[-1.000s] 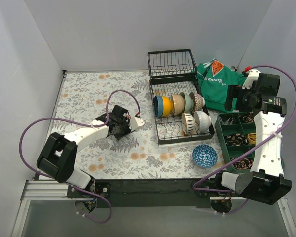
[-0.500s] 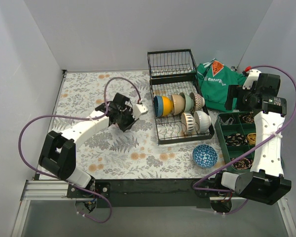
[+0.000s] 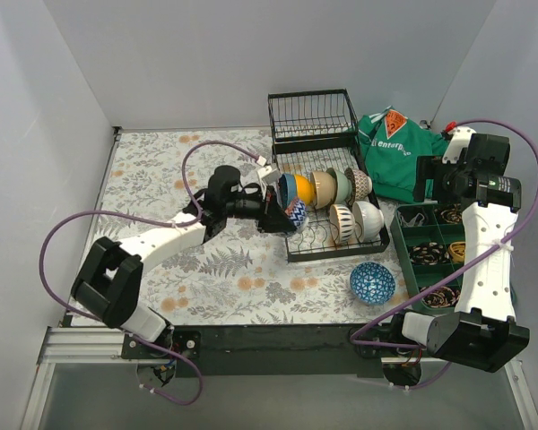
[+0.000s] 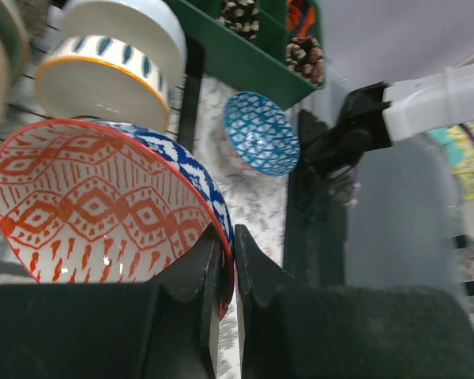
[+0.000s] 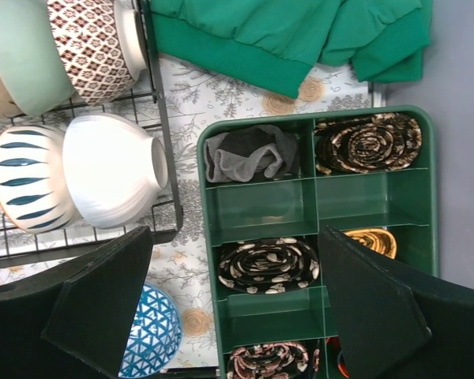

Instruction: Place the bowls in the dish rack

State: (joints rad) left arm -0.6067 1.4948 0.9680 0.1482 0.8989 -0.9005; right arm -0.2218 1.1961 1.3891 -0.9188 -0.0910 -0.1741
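My left gripper (image 3: pixel 271 213) is shut on the rim of a red-and-blue patterned bowl (image 4: pixel 103 205) and holds it at the left edge of the black wire dish rack (image 3: pixel 291 253). The same bowl shows in the top view (image 3: pixel 292 213). Several bowls stand in the rack: blue, yellow-orange, cream, mint green and brown patterned in the back row, a striped one (image 4: pixel 103 75) and a white one (image 5: pixel 110 170) in the front row. A blue patterned bowl (image 3: pixel 372 283) sits on the table in front of the rack. My right gripper (image 5: pixel 237 308) is open and empty, high above the green tray.
A green compartmented tray (image 3: pixel 401 235) with rolled ties stands right of the rack. A green garment (image 3: pixel 394 152) lies behind it. The rack's raised wire basket end (image 3: pixel 312 115) is at the back. Grey walls close in the table.
My left arm has swung right from the middle of the table to the rack's left edge, carrying the red-and-blue bowl. The right arm has not moved.
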